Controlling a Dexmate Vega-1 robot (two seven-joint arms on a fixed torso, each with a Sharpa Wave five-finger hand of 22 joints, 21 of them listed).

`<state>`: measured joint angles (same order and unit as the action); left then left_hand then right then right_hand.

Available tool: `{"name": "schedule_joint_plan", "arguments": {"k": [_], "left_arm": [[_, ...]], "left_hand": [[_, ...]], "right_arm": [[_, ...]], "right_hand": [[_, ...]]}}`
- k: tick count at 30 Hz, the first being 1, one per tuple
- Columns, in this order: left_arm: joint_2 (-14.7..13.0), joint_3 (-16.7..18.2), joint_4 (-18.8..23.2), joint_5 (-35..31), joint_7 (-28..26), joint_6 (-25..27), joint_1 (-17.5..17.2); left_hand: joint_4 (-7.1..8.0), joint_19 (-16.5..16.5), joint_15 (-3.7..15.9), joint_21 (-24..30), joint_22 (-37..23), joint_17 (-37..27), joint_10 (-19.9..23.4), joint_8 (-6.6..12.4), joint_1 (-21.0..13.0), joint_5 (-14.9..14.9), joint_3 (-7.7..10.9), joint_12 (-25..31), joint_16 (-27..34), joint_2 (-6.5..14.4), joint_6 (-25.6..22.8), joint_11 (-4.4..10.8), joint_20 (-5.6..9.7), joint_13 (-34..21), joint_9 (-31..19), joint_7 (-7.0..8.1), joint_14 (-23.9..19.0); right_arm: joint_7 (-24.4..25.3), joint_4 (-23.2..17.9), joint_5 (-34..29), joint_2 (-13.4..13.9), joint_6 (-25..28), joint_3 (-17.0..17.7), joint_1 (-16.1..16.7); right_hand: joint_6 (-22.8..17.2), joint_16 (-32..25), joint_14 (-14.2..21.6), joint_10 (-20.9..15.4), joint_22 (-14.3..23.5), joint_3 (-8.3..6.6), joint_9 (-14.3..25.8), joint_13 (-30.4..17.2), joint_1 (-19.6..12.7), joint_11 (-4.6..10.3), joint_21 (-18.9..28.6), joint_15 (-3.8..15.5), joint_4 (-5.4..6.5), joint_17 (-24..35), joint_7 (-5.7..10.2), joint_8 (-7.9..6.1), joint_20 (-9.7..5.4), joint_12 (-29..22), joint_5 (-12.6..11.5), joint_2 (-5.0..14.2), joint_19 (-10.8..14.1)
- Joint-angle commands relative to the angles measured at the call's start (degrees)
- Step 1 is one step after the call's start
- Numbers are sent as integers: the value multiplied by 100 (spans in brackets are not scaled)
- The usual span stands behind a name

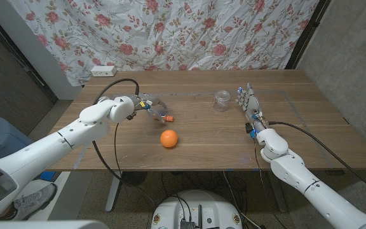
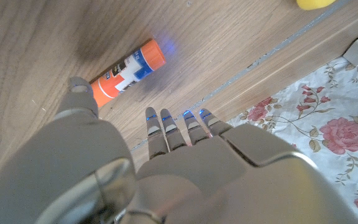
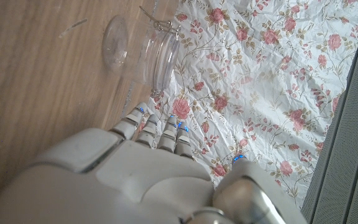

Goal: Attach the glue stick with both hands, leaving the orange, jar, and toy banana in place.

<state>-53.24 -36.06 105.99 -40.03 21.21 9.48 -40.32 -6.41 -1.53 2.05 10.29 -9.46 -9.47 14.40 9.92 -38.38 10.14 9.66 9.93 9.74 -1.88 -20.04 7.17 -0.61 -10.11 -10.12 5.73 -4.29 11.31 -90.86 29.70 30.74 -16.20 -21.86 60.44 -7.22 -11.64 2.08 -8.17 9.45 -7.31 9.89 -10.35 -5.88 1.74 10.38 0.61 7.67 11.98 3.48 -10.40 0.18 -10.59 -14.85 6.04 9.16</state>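
One glue stick, one orange

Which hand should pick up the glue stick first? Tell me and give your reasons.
The left hand. It is right at the glue stick, fingers apart and holding nothing. The right hand stands far across the table beside the jar.

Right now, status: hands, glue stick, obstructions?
Left hand open, at the glue stick, not gripping. Right hand open beside the jar. Glue stick flat on table. Orange nearby, not blocking.
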Motion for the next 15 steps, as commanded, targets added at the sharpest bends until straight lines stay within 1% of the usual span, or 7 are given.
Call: {"name": "schedule_joint_plan", "arguments": {"k": [1, 6, 11, 13, 15], "left_arm": [[-69, 233, -87, 792, -525, -21, -208], [5, 426, -176, 1287, -963, 0, -410], [94, 568, -255, 1754, -1324, 85, -590], [131, 646, -385, 2061, -1488, -120, -657], [147, 635, -460, 2157, -1616, -209, -670]], "left_hand": [[57, -47, 104, 19, -24, -16, -51, -9, 115, -13, -3, 12, 28, 31, 74, -42, 29, -5, -13, -17, 1], [78, -37, 111, 26, -24, -16, -97, -4, 174, -12, -4, 14, 23, 69, 125, -71, 37, -4, -12, 7, 29], [94, -7, 115, 39, -24, -16, -107, 9, 208, -8, 8, 26, 26, 123, 136, -89, 88, -3, -11, -5, 36], [109, 58, 91, 62, -24, -15, -104, 27, 234, 0, 33, 41, 39, 201, 125, -111, 108, -2, -10, -42, 12], [111, 108, 82, 75, -23, -13, -98, 43, 240, 6, 63, 53, 49, 272, 101, -120, 120, 0, -6, -89, -14]], "right_arm": [[7, 105, -85, -8, 6, -31, -87], [11, 164, -94, -39, -37, -42, -84], [-33, 260, -90, -55, -126, -36, -92], [-19, 280, -110, -54, -141, -31, -98], [-37, 291, -123, -32, -126, -34, -114]], "right_hand": [[4, -36, 45, 8, 13, -31, 13, -8, 27, -33, 6, -6, -9, 6, -18, 9, -63, -6, -17, 73, 45], [3, -30, 32, 6, 11, -32, 13, -8, 40, -32, 9, -15, -6, 5, -31, 4, -74, -9, -17, 72, 46], [-1, -24, 19, 5, 11, -32, 13, -7, 51, -35, 12, -5, -5, 4, -33, 0, -88, -10, -17, 70, 49], [-1, -28, 28, 8, 10, -32, 13, -7, 54, -35, 13, 0, -5, 3, -35, -1, -89, -9, -17, 69, 52], [-23, -42, 69, -7, 9, -36, 12, -7, 62, -43, 30, 19, -5, 1, -45, -12, -108, -15, -18, 69, 93]]}}
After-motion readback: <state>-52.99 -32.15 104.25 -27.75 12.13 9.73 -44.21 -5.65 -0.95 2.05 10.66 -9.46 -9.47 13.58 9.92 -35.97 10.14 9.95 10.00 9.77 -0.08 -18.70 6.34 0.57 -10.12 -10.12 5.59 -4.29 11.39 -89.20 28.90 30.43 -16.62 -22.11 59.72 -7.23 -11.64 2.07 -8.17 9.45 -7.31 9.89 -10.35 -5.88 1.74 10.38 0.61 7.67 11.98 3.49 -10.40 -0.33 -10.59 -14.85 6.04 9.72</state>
